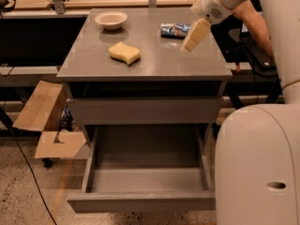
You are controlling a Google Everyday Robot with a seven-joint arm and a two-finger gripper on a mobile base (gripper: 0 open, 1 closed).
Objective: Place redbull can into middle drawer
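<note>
The redbull can point(174, 30) lies on its side on the grey cabinet top point(154, 62), at the back right. It is blue and silver. My gripper point(189, 44) hangs from the white arm just right of the can and slightly in front of it, pointing down and to the left, a little above the top. It holds nothing that I can see. The middle drawer point(143, 201) is pulled out wide below, and its smooth grey floor is bare.
A white bowl point(111, 19) stands at the back left of the top and a yellow sponge point(124, 52) lies in front of it. My white arm point(258, 168) fills the lower right. Cardboard point(44, 111) lies left of the cabinet. A person's arm point(253, 18) is behind, at the right.
</note>
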